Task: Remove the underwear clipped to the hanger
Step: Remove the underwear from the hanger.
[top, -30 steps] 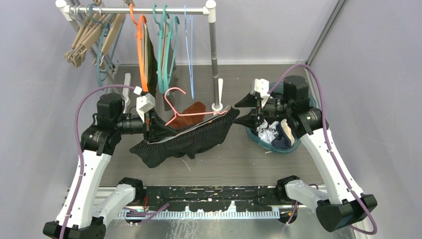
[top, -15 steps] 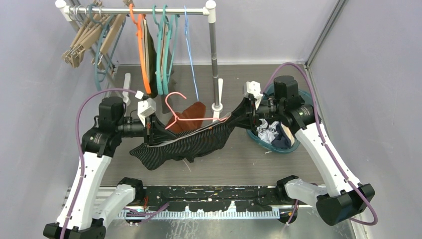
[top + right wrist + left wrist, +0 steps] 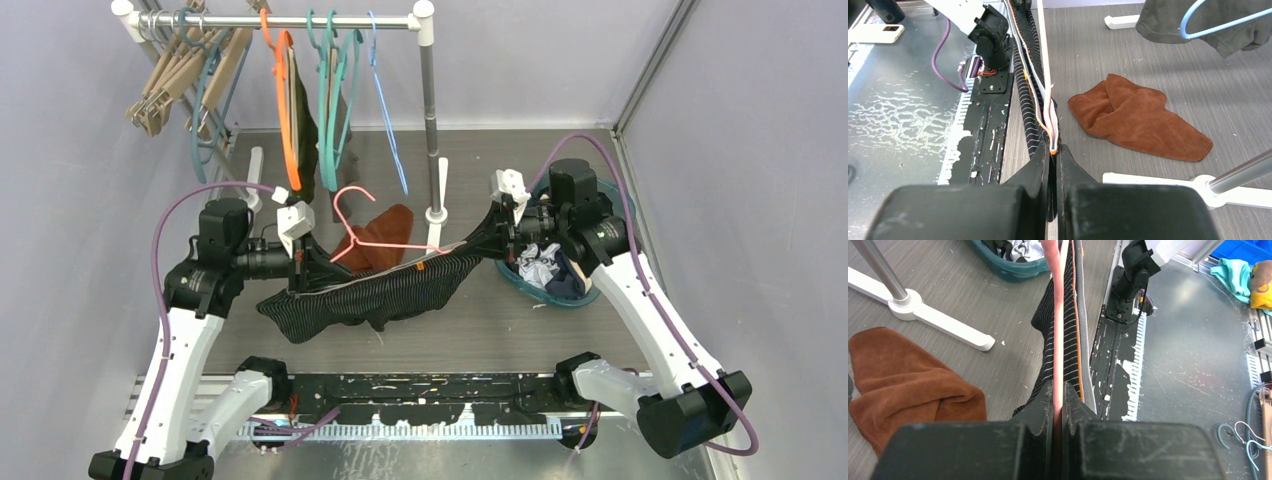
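Observation:
Black underwear [image 3: 370, 300] with thin pale stripes hangs clipped along a pink hanger [image 3: 375, 243], held above the table between the two arms. My left gripper [image 3: 300, 270] is shut on the hanger's pink bar [image 3: 1058, 315], which runs straight out from its jaws [image 3: 1058, 390] with the striped cloth [image 3: 1048, 355] below it. My right gripper [image 3: 480, 240] is shut on the underwear's right end; dark striped cloth [image 3: 1024, 75] sits between its jaws [image 3: 1053, 150], at the orange-edged waistband by the hanger's tip.
A rust-brown cloth [image 3: 385, 222] lies on the table behind the hanger. The white rack foot [image 3: 437, 212] stands beside it, and the rail [image 3: 300, 20] carries several hangers, one with a dark garment [image 3: 305, 120]. A teal basket [image 3: 590, 290] of clothes sits under the right arm.
My right gripper moved left to the underwear's right end and closed on it. The left gripper kept its hold on the hanger; the underwear sagged slightly.

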